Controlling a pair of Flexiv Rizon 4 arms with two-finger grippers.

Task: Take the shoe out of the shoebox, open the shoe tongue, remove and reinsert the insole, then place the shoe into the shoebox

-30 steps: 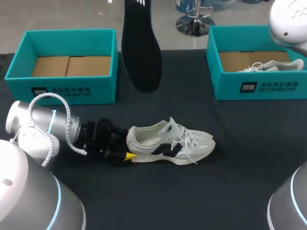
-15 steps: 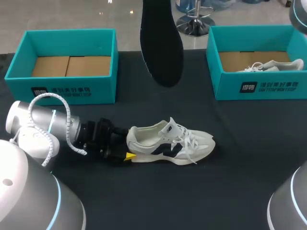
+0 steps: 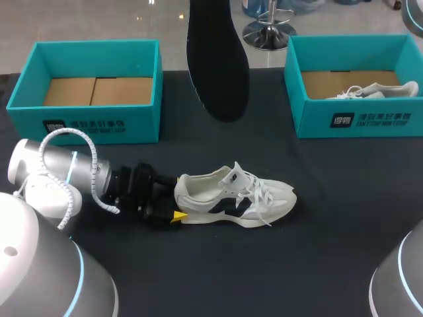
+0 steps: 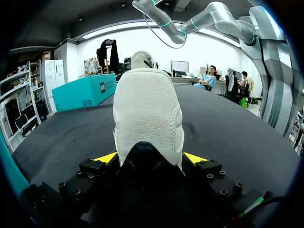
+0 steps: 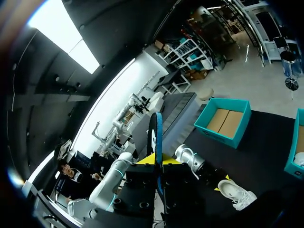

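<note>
Left gripper (image 4: pixel 149 159) clamps the white sneaker (image 3: pixel 234 198) by its heel — it lies on the table (image 3: pixel 330 264), toe pointing off to my right. Right gripper (image 5: pixel 156 161) pinches the black insole (image 3: pixel 217 66) — hanging upright, broad end down, high above and beyond the collar opening.

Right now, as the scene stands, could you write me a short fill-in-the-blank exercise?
The left hand is shut on the ___ of the white shoe.
The right hand holds the black ___ in the air.
A second shoe lies in the shoebox on my ___ side.
Missing words: heel; insole; right.
</note>
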